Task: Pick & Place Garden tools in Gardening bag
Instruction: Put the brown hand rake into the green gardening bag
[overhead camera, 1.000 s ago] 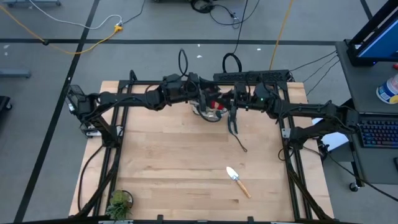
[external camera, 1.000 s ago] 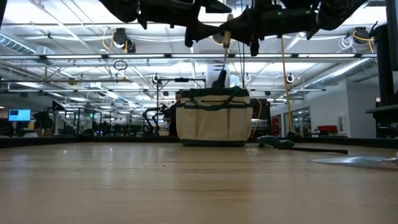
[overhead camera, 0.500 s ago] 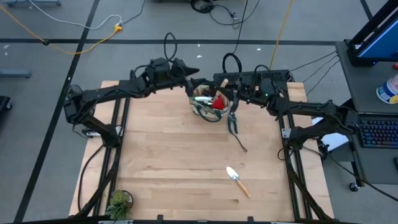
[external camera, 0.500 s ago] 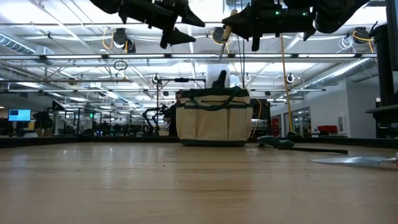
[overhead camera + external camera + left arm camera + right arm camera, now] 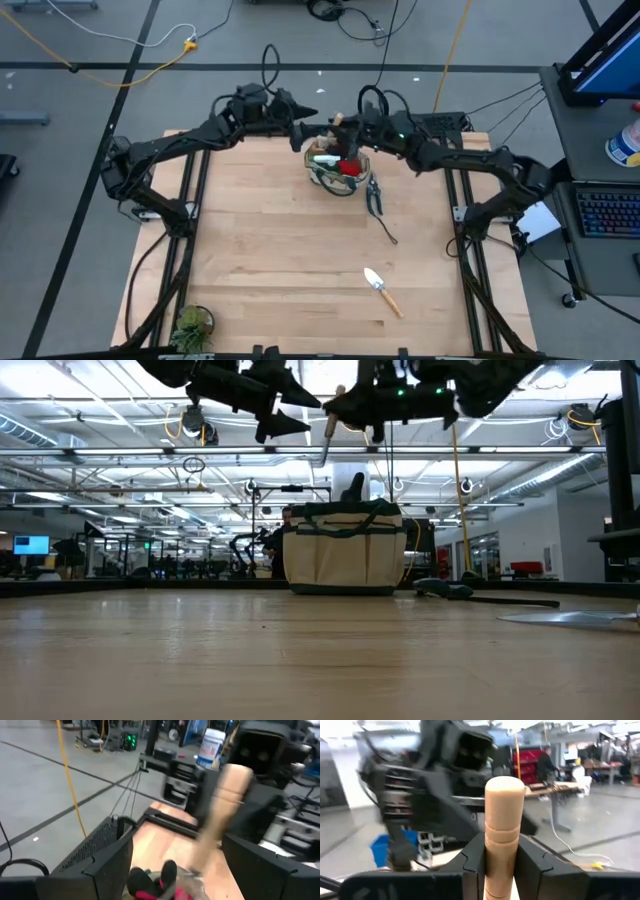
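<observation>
The tan gardening bag with dark green trim stands at the table's far middle, with a red-and-black item inside; it also shows in the low view. My right gripper is above the bag's far rim, shut on a wood-handled tool. My left gripper is open and empty, just left of it at the same height. Black pruning shears lie flat to the right of the bag. A silver trowel with a wooden handle lies flat nearer the front. My right gripper pinches the tool's wooden handle between its two fingers, a little below the handle's rounded free end. The fingers come roughly level from the table's right and lie across the handle. The tool hangs handle up, its silver shaft down and slightly tilted, clear above the bag.
A thin dark part of the shears reaches toward the front. A small leafy potted plant stands at the near left corner. The wooden table top is bare on the left and in the middle.
My left gripper has drawn back from over the bag toward the table's far left. My right gripper has carried the wood-handled tool toward the left and far edge, from above the bag to above its far rim; the tool stays hanging.
</observation>
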### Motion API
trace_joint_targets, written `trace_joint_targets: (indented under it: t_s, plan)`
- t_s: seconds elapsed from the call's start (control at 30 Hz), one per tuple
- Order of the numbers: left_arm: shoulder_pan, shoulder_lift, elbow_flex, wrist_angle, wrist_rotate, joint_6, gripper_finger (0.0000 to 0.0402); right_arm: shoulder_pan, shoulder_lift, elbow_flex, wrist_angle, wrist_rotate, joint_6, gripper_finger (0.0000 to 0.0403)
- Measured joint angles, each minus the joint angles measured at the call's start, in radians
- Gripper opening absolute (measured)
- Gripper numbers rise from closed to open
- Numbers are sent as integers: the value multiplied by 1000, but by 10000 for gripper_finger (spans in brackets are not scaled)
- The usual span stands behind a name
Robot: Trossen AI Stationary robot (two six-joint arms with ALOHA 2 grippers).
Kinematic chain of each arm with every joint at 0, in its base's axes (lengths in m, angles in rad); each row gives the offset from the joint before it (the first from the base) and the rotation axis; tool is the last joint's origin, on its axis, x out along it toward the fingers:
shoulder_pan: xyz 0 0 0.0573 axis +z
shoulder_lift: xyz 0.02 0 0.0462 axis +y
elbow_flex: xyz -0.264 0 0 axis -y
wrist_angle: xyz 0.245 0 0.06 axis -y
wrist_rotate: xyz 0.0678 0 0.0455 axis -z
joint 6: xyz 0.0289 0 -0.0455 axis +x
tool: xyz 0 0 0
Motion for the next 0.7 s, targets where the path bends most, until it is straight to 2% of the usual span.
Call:
trace_joint_targets:
  t_s: [0.13,0.27,0.37,0.57,0.7]
  plan:
    - [0,0,-1,-21,4,5,308,-20,58,50,-59,9,-16,59]
    - [-9,-14,-56,34,3,-3,313,-34,91,55,-80,64,-39,59]
    - [-3,-65,-136,121,0,-28,318,-43,110,54,-64,76,-33,59]
    - [-3,-215,-381,335,0,-84,319,-44,112,54,-73,76,-31,59]
    - [-26,-333,-513,373,-9,-98,319,-44,114,54,-78,76,-8,59]
